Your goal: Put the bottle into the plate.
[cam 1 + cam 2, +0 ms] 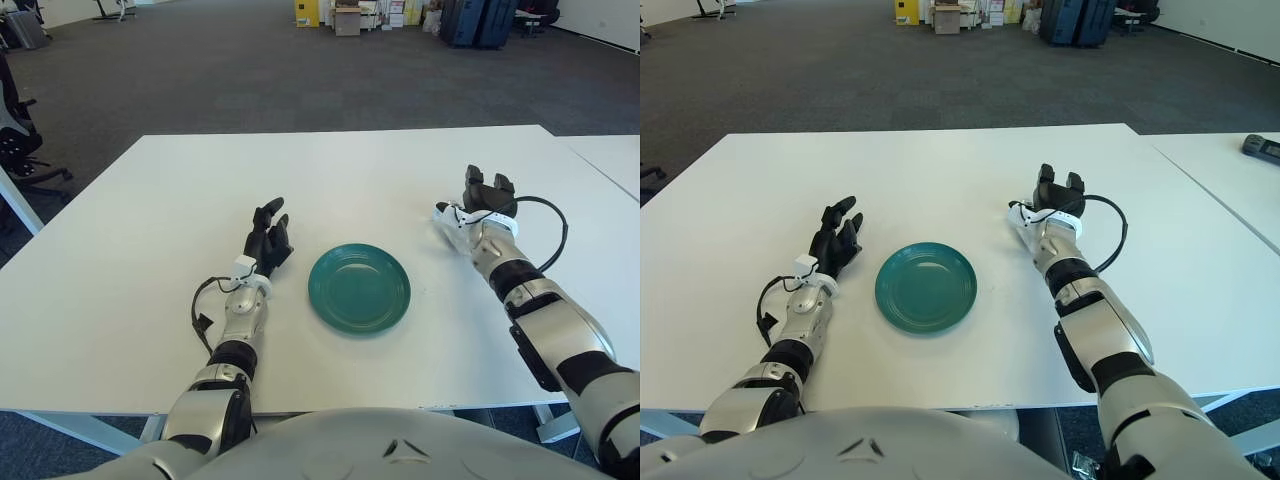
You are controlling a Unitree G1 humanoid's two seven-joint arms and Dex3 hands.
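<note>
A round teal plate [359, 288] lies empty on the white table [150, 220], near its front middle. My right hand [486, 195] is to the right of the plate and a little farther back, low over the table. Its dark fingers are open and hold nothing. My left hand [268, 236] shows just left of the plate with its fingers stretched out and holding nothing.
A second white table [1240, 190] adjoins on the right, with a dark device [1262, 147] on it. An office chair [15, 130] stands on the floor at the left. Boxes and cases [400, 15] line the far wall.
</note>
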